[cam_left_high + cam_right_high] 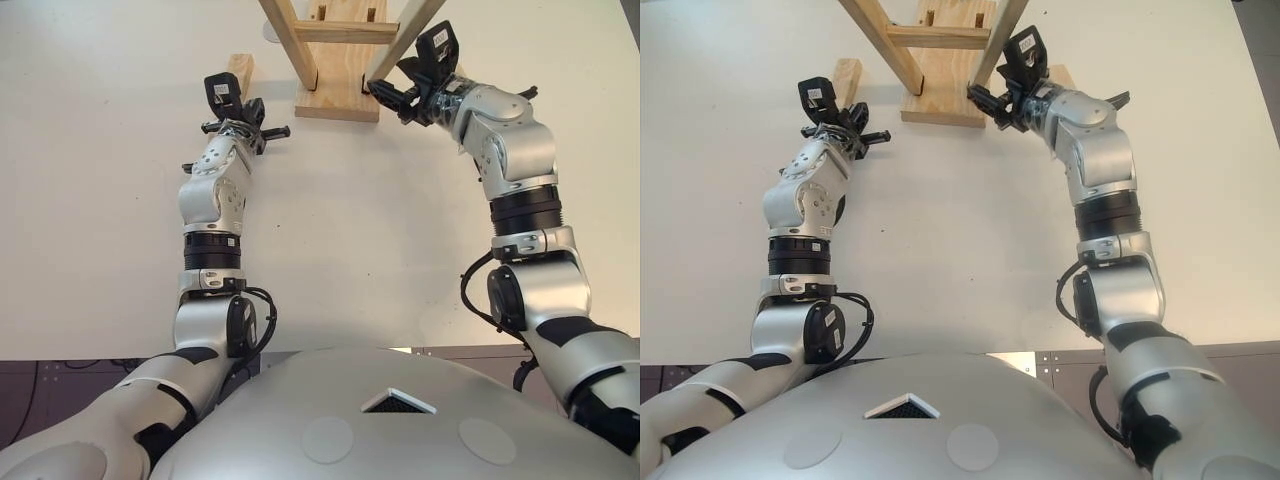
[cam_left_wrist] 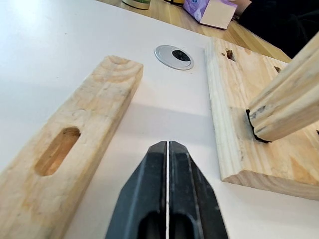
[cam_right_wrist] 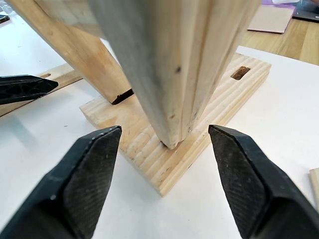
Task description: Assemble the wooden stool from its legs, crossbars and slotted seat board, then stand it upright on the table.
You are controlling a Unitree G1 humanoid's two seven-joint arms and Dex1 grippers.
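Note:
The slotted seat board (image 1: 337, 100) lies flat at the far middle of the table. Two legs (image 1: 291, 40) slant up from it, joined by a crossbar (image 1: 345, 31). My right gripper (image 3: 164, 130) is open, its fingers (image 3: 92, 172) on either side of the foot of the right-hand leg (image 3: 174, 64) without touching it. My left gripper (image 2: 168, 145) is shut on nothing, just above the table between a loose slotted wooden piece (image 2: 75, 144) and the seat board's (image 2: 244, 109) near edge. In the left eye view it (image 1: 276, 132) points toward the board.
A round metal cable grommet (image 2: 173, 56) is set in the table beyond the loose piece. Another wooden piece (image 1: 1061, 73) lies behind my right wrist. The near half of the white table (image 1: 350, 250) is bare.

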